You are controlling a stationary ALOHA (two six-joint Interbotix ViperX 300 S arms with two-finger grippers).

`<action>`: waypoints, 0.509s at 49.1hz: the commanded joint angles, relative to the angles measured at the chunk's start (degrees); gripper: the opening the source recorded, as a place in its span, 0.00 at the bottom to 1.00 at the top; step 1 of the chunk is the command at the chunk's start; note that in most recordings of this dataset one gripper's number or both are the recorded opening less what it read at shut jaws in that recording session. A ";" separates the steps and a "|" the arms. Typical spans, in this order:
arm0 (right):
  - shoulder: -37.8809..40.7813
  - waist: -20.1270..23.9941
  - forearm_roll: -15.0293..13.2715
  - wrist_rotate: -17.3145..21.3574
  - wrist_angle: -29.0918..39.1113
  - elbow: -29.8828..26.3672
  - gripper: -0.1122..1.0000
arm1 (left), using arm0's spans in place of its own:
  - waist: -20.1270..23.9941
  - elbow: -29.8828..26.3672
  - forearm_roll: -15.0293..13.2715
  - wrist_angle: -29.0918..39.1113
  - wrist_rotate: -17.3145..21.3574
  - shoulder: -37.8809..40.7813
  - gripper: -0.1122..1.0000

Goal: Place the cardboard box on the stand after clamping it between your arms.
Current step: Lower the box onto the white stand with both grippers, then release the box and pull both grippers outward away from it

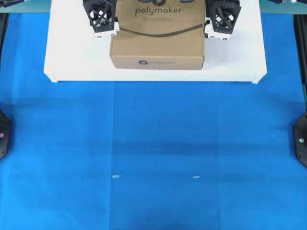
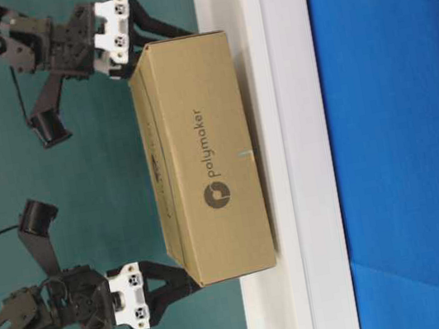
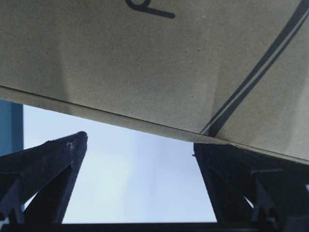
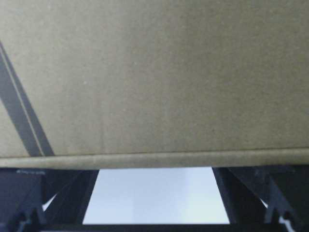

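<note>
1. Count: 1 cardboard box (image 1: 158, 36), 1 white stand (image 1: 67, 57), 2 grippers, 1 blue counter (image 1: 153, 153) w/ 2 small pale marks (image 1: 116, 176) near its front.
2. Left gripper (image 1: 101, 21): jaws spread wide, clamping nothing; fingers (image 3: 53, 164) straddle the box's left edge and press on that side.
3. Right gripper (image 1: 219, 23): jaws also spread wide, closed on nothing; fingertips against the box's right side.
4. Box slightly tilted just above the stand, about centred L–R, held between the 2 grippers, one per side.
5. Box look: brown, squarish, shallow; dark "polymaker" on top and front face, round emblem by the front logo, curved dark line across the top.
</note>
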 commanded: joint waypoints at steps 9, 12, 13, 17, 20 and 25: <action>0.53 0.62 5.10 -0.79 -3.52 -3.52 0.97 | -2.37 -4.04 -1.41 -5.36 -1.05 -0.79 0.89; 0.44 0.09 5.10 -1.32 -4.13 -2.55 0.97 | -2.02 -2.55 -1.41 -5.45 -1.32 -0.88 0.89; 0.44 0.00 5.01 -1.49 -4.22 -2.11 0.97 | -1.93 -2.02 -1.41 -5.62 -1.41 -0.97 0.89; 0.26 -0.53 5.01 -1.85 -4.75 -0.53 0.97 | -1.58 0.09 -1.41 -6.15 -1.05 -1.14 0.89; 0.09 -0.88 5.10 -2.02 -5.36 0.62 0.97 | -1.05 1.58 -1.41 -7.21 -0.97 -1.58 0.89; -0.53 -1.14 5.01 -2.11 -7.12 2.64 0.97 | 0.09 3.96 -1.41 -9.58 -0.88 -2.64 0.89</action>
